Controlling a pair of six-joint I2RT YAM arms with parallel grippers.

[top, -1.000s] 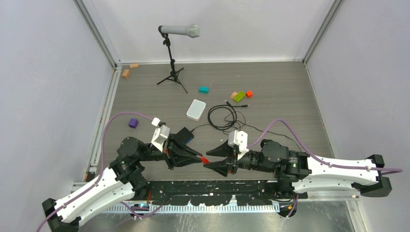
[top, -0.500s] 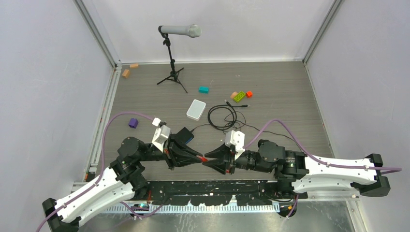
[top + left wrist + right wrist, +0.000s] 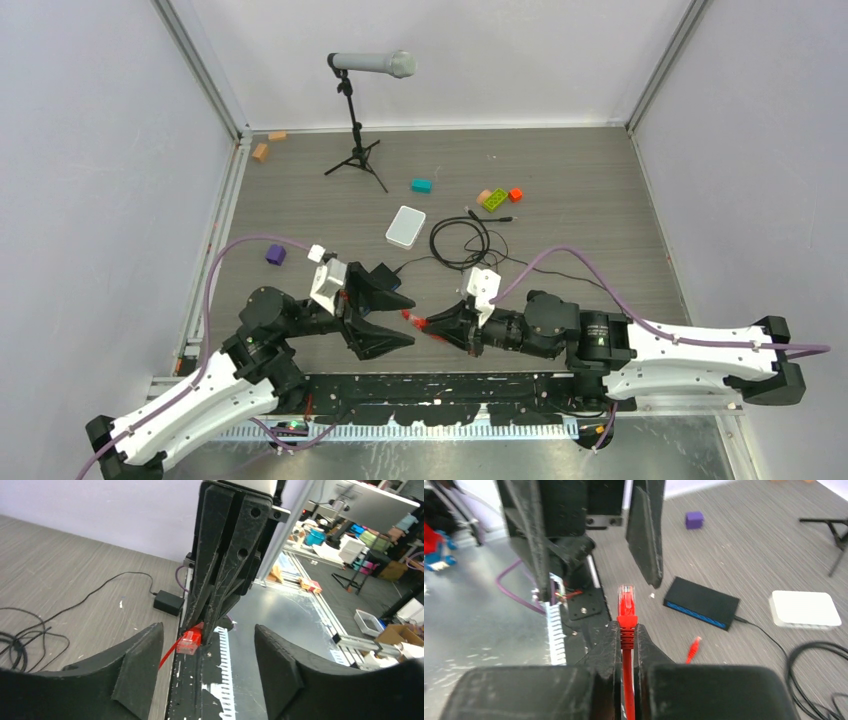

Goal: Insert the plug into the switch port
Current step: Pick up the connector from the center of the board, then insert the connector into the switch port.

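While the grey wood-grain table (image 3: 600, 180) carries everything else, the two arms reach in from its near edge and meet nose to nose above the middle of that edge. The left gripper (image 3: 410, 321) stands wide open with nothing in it, its fingers (image 3: 135, 672) spread well apart. The right gripper (image 3: 626, 627) is pinched closed on the ribbed red boot at the back of the plug (image 3: 626, 596), and the red cable (image 3: 627, 680) runs back between its fingers.

A microphone stand (image 3: 355, 120) rises near the far edge, left of middle. A loose coil of black cable (image 3: 460, 243) lies about mid-table, with the white box (image 3: 405, 225) just to its left.

The switch (image 3: 701, 601), flat and black, lies toward the near edge, left of middle, partly under the left gripper. The switch port sits somewhere along its blue edge (image 3: 696, 616), too small to pick out.

Small blocks are scattered about:
- purple (image 3: 276, 255), near the left edge
- teal (image 3: 421, 185) and green (image 3: 494, 199), toward the far edge
- tan (image 3: 260, 152), by the far-left corner

A second red connector (image 3: 694, 649) lies on the table, just beside the switch.

The plug is held in the air, clear tip forward, at the mouth of the left gripper's open fingers and touching neither. It is apart from the switch.
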